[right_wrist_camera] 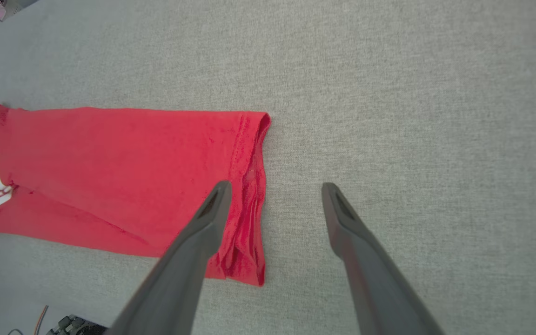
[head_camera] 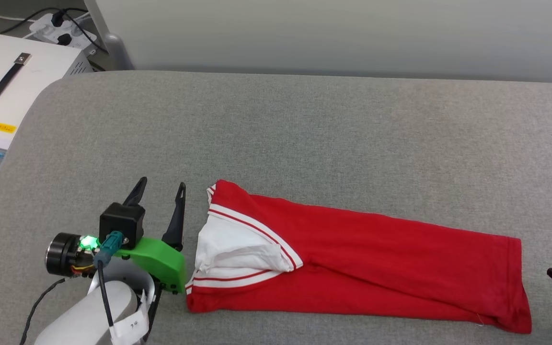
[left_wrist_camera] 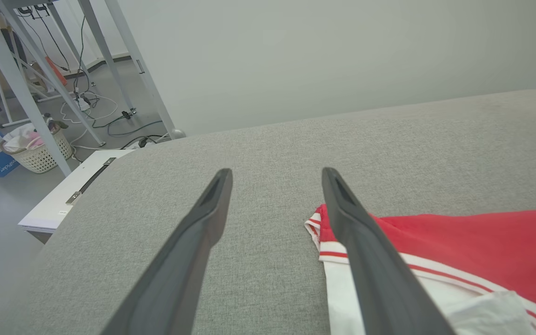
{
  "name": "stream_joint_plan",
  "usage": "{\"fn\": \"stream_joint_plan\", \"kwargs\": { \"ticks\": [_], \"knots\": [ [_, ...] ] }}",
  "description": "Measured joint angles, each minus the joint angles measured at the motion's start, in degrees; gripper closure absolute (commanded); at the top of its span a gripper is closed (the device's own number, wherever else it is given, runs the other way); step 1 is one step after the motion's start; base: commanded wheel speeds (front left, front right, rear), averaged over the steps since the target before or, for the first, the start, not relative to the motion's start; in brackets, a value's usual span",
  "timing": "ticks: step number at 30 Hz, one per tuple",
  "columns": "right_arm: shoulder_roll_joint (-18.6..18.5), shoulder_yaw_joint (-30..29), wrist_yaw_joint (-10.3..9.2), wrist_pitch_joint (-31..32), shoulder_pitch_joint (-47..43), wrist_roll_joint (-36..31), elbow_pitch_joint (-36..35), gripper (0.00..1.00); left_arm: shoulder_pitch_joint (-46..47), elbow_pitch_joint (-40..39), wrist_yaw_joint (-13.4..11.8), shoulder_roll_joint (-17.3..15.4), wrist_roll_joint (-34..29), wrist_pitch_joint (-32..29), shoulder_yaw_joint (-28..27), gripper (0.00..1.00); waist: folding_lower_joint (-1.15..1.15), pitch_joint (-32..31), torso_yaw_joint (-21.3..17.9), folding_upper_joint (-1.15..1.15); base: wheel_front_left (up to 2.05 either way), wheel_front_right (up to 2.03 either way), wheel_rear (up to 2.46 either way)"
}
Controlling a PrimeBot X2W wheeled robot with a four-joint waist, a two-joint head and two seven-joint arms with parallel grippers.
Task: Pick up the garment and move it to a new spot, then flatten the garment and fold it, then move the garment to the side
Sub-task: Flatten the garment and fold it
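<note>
My left end effector (head_camera: 161, 186) and right end effector (right_wrist_camera: 276, 188) hung wide, empty, beside the red white-sleeved jersey (head_camera: 376, 254), folded lengthwise; sideways move seemed pending.

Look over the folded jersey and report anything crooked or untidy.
The jersey lies as a long strip, slanted across the grey surface. Its white sleeve is bunched and creased at the left end, and the hem at the other end is rumpled.
</note>
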State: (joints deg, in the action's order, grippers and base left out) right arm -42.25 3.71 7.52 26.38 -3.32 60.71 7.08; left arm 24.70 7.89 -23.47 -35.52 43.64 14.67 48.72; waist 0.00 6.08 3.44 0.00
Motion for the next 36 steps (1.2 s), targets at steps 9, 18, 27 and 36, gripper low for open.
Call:
{"fn": "stream_joint_plan", "kwargs": {
  "ticks": [9,18,27,36],
  "knots": [
    [4.4,5.4,0.0,2.0,5.2,0.1,7.1,0.0,-7.4,-0.7,1.4,6.8,-12.5,0.0,-11.8,0.0,0.0,2.9,1.8,0.0,0.0,0.0,0.0],
    [5.4,11.8,0.0,2.0,10.3,0.0,11.2,0.0,-13.7,-3.2,5.9,14.9,-23.1,0.0,-23.9,0.0,0.0,4.3,3.0,0.0,0.0,0.0,0.0],
    [5.8,15.5,-0.01,-1.1,12.7,-0.7,14.2,1.0,-16.9,-2.6,10.7,20.6,-29.2,0.0,-30.2,0.0,0.0,3.7,3.3,0.0,0.0,0.0,0.0],
    [4.4,16.1,0.03,-3.5,13.1,0.9,15.9,1.0,-18.9,-2.2,14.4,23.4,-33.7,0.0,-34.4,0.0,0.0,2.0,2.8,0.0,0.0,0.0,0.0]
  ]
}}
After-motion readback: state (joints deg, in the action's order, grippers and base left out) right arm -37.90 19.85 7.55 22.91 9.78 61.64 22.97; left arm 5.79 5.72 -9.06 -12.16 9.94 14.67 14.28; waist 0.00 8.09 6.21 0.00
